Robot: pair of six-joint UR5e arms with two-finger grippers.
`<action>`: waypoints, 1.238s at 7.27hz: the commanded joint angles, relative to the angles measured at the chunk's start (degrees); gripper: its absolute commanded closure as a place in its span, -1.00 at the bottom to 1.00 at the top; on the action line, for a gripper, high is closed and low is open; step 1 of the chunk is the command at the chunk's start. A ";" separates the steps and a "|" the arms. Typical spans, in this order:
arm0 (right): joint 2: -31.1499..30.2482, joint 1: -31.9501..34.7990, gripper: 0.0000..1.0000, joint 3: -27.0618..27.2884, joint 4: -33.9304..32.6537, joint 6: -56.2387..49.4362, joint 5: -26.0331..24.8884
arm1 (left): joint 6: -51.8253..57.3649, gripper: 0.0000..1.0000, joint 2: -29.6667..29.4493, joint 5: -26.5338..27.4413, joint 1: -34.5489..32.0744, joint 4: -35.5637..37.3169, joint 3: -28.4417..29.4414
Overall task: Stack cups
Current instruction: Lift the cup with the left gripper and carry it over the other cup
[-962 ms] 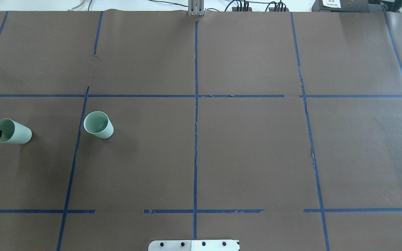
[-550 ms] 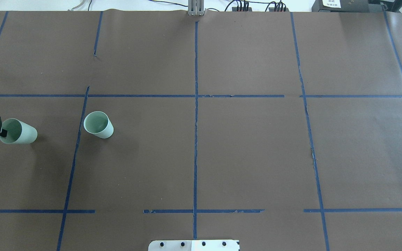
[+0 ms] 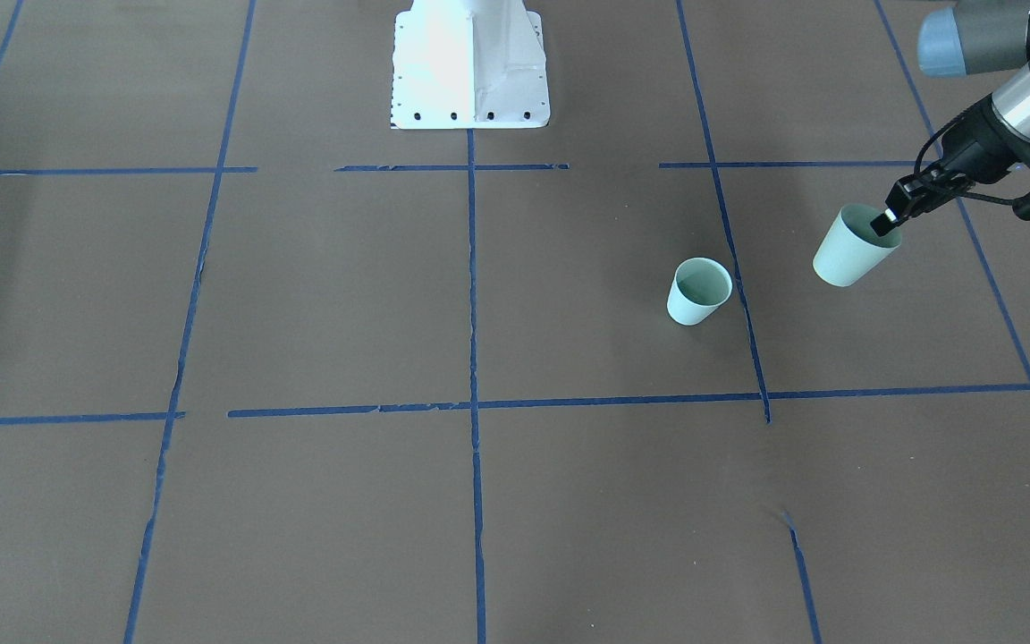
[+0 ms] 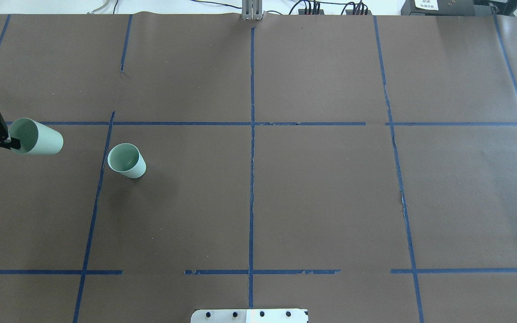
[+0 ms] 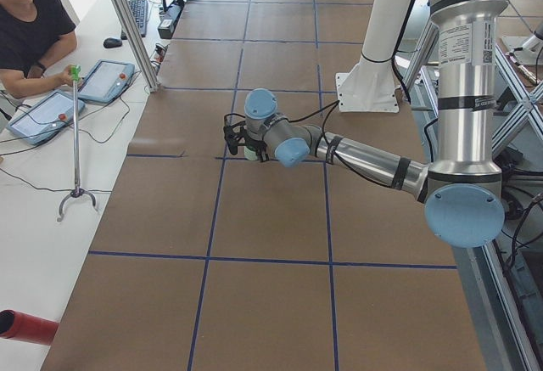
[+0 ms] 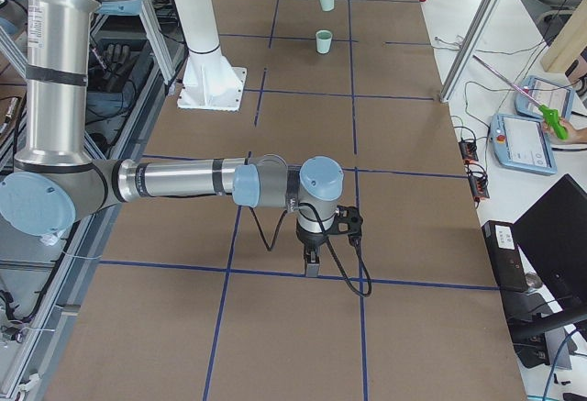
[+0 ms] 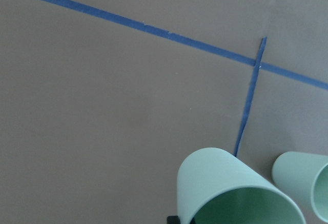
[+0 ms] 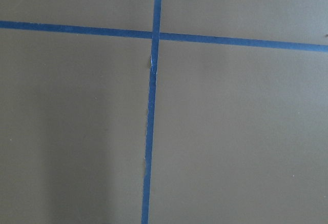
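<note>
1. The left end effector (image 3: 887,220) is closed on the rim of the held cup (image 3: 848,252), with one dark finger inside the mouth and one outside the wall.
2. The held cup is pale mint green, smooth, handleless and tapered, with a round rim wider than its base. It hangs tilted above the table (image 3: 300,295), its base pointing away from the end effector.
3. The standing cup (image 3: 699,292), of matching shape and finish, sits upright on the table near the held cup but apart from it, just beside a tape line.
4. The right end effector (image 6: 313,261) points down at the table well apart from both cups. It is open.
5. The table is covered in matte brown paper, divided into rectangles by blue tape lines (image 3: 472,268) that are frayed in places.
6. The white robot base (image 3: 470,63) stands at the table's edge.
7. At a side bench a seated operator (image 5: 30,27) has tablets (image 5: 106,80) in front of him.
</note>
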 commanded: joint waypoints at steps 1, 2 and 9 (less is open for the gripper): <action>0.00 0.00 -1.00 0.00 0.09 0.00 0.02 | -9.34 1.00 -9.33 0.86 2.39 12.03 -1.38; 0.00 0.00 -1.00 0.00 0.00 0.00 0.02 | -12.22 1.00 -12.95 4.52 5.11 19.15 -1.83; 0.00 0.00 -1.00 0.00 0.00 0.00 -0.06 | -17.96 1.00 -18.52 11.59 13.66 25.82 -2.70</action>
